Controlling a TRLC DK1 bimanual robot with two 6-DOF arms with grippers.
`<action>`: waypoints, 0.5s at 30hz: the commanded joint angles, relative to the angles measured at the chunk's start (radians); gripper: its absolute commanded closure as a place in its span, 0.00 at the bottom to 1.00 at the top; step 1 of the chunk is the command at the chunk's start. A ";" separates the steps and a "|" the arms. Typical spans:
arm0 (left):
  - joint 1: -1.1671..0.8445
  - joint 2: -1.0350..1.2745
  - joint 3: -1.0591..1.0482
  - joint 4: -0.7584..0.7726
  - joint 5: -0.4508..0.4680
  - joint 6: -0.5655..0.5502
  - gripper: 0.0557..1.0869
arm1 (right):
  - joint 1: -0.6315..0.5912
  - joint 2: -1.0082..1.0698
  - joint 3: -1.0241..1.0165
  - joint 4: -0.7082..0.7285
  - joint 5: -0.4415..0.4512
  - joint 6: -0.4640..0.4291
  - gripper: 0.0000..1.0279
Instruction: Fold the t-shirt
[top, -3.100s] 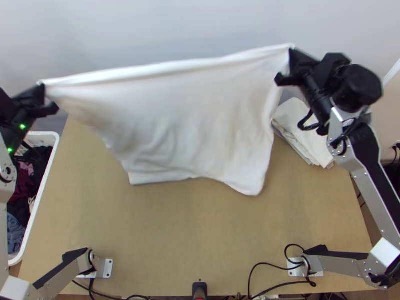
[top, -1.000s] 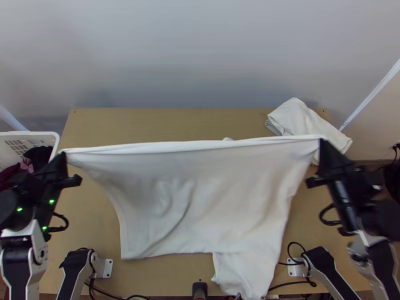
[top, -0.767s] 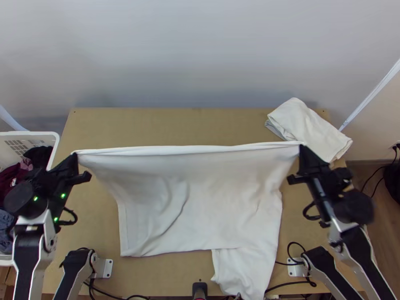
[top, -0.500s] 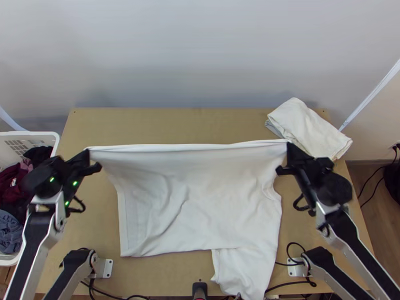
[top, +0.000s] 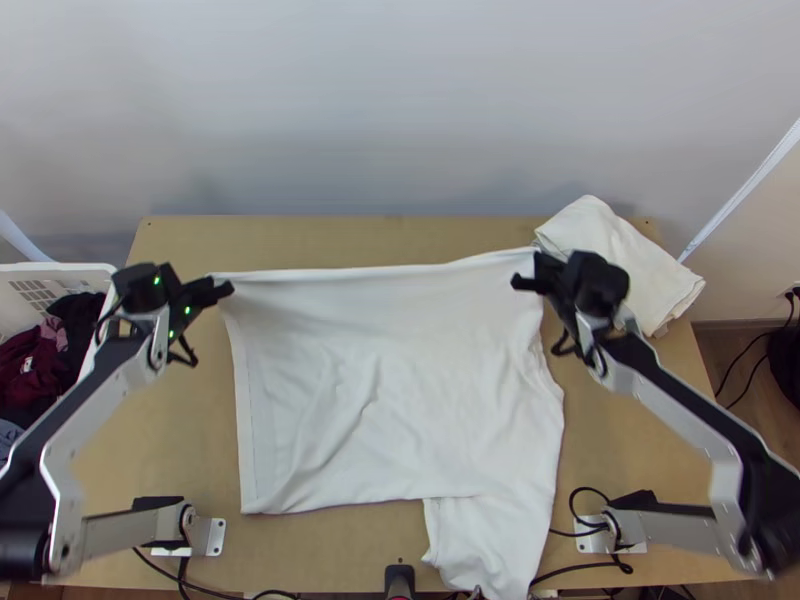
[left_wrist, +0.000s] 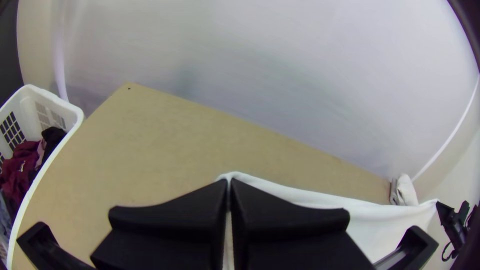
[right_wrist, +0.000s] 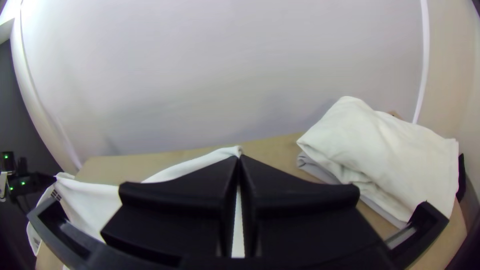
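Closest to me, along the near edge of the bench, I have a small black device at the middle, with dark cables looping toward the base of my right arm. Just to the right of that device, a narrower part of the white t-shirt reaches the near edge (sleeve or not, I can't tell from here). Behind it, the near side of the body lies spread on the wood between my two arms, with a few soft creases slanting across its left half and a straight hemmed border down its left side.

Off the left side of the bench sits a white basket holding dark red and black clothes.

Farther out, I've got the shirt's far edge drawn taut between both grippers, lifted off the wood. The left gripper has its jaws closed tight on the far left corner, with a thin strip of cloth between them. The right gripper has its jaws pinched together on the far right corner in the same way.

Past the right gripper, at the far right corner of the bench, rests a folded white cloth on top of a grey one. Behind everything rises a pale wall.
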 joint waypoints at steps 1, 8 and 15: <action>-0.001 0.091 0.100 0.024 -0.019 -0.024 0.96 | -0.025 0.106 0.102 0.019 0.015 0.017 0.97; -0.001 0.263 0.281 -0.013 -0.019 -0.024 0.96 | -0.071 0.284 0.246 0.010 0.015 0.015 0.97; 0.005 0.426 0.438 -0.031 -0.019 -0.041 0.96 | -0.088 0.438 0.381 0.007 0.015 0.017 0.97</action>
